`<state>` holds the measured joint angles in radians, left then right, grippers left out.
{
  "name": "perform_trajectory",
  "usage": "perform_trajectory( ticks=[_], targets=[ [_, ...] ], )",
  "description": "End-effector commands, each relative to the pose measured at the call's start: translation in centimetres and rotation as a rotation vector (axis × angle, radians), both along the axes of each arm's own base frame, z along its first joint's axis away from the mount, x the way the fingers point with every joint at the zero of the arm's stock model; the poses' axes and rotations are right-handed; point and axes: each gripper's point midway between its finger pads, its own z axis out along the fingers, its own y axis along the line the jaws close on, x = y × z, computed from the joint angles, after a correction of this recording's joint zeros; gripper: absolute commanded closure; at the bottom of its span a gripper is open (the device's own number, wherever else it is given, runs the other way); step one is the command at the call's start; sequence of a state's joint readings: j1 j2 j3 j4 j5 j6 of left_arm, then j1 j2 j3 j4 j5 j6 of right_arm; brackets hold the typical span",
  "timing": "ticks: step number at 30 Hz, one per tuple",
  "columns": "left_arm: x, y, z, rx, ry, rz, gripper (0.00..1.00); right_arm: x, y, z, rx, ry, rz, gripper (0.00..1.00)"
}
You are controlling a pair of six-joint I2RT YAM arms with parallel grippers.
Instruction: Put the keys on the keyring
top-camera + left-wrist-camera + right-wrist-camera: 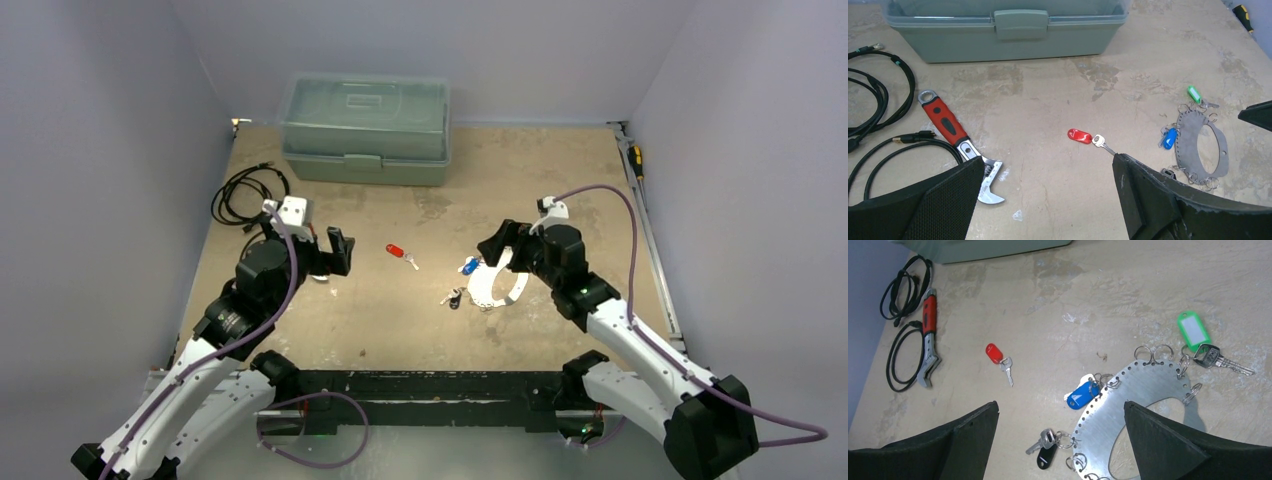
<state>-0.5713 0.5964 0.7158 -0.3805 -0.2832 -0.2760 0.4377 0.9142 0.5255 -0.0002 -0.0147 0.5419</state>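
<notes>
We list the left gripper (1048, 197) wide open, holding nothing, near the red-tagged key (1087, 137). The right gripper (1060, 432), likewise spread and empty, hovers over the keyring (1148, 385).

A robotics lab test cell rather than a home or shop. Plain grey-lilac walls (100, 150) box in a single bench (400, 330) on three sides, its tan top stained and scuffed. Two white-and-black robot arms, the left arm (225, 325) and the right arm (625, 330), are mounted on a black rail (420, 385) at the near edge, with purple leads (632, 240) running along them. Workshop gear lies around: a grey-green plastic toolbox (365, 128) at the back, a red-handled wrench (945, 122), coiled black cables (245, 192) and a yellow-and-black-handled screwdriver (636, 160) at the right edge.
</notes>
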Motion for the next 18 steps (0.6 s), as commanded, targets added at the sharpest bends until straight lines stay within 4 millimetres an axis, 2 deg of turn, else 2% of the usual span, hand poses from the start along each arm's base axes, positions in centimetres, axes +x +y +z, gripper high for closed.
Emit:
perform_trajectory(
  ticks=[1,7,11,14,18],
  targets=[
    [0.4,-0.5,0.7,-0.016,-0.030,-0.021,0.01,0.1,-0.4,-0.5,0.003,0.011,-0.038,0.01],
    [0.4,-0.6,0.6,-0.015,-0.027,-0.023,0.01,-0.2,-1.4,-2.5,-0.052,0.122,-0.096,0.01],
    [0.4,-0.7,0.7,-0.015,-0.026,-0.025,0.01,0.0,-3.2,-3.8,-0.101,0.186,-0.207,0.01],
    [0.4,-0.7,0.6,-0.015,-0.024,-0.028,0.01,0.6,-4.6,-4.4,-0.139,0.208,-0.305,0.12],
    [0.4,-0.8,0.5,-0.013,-0.020,-0.032,0.01,1.2,-5.5,-5.1,-0.140,0.228,-0.398,0.22]
  ],
)
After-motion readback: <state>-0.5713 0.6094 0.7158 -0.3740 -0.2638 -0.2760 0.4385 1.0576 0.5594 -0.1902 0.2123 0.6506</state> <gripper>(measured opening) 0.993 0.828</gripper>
